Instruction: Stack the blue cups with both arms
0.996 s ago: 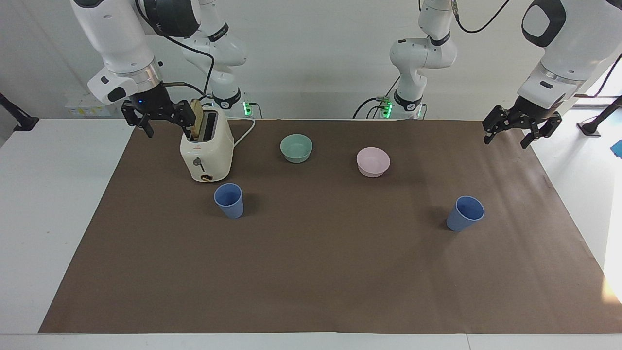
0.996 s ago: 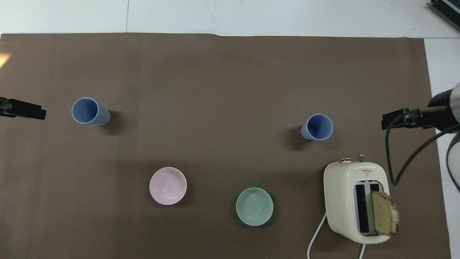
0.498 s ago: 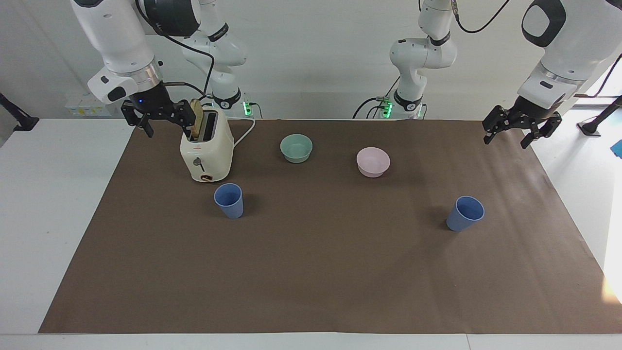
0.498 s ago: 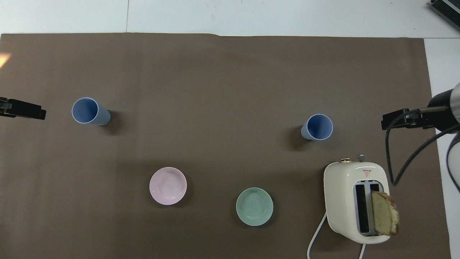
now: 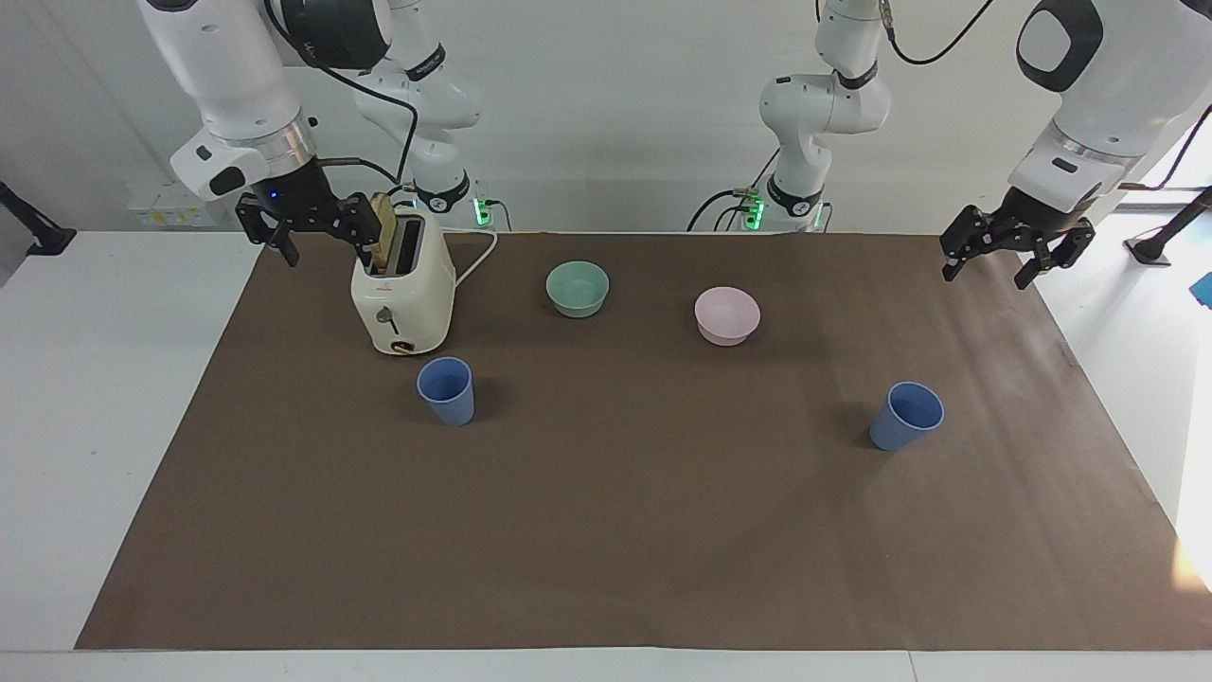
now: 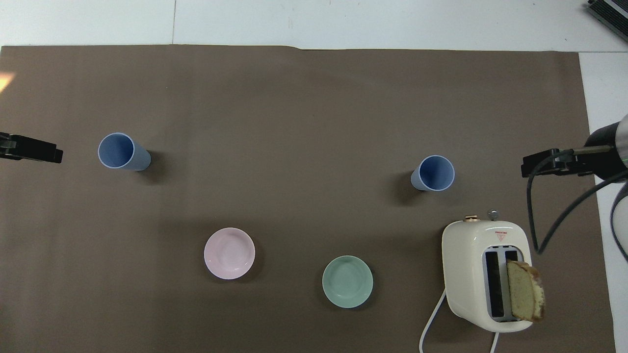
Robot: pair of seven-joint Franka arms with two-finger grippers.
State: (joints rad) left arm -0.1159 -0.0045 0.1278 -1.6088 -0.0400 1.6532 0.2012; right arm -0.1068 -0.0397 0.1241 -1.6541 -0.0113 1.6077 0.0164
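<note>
Two blue cups stand upright and apart on the brown mat. One cup (image 5: 446, 390) (image 6: 433, 172) is toward the right arm's end, just farther from the robots than the toaster. The other cup (image 5: 907, 415) (image 6: 120, 151) is toward the left arm's end. My right gripper (image 5: 324, 244) (image 6: 539, 165) hangs open and empty in the air beside the toaster, over the mat's edge. My left gripper (image 5: 985, 268) (image 6: 34, 149) hangs open and empty over the mat's side edge at the left arm's end. Neither gripper touches a cup.
A cream toaster (image 5: 402, 294) (image 6: 483, 274) with a bread slice (image 6: 525, 290) sticking out stands near the right arm. A mint-green bowl (image 5: 578, 288) (image 6: 347, 281) and a pink bowl (image 5: 726, 315) (image 6: 229, 253) sit nearer to the robots than the cups.
The right gripper has stayed still beside the toaster. The cups, the bowls and the left gripper have not moved.
</note>
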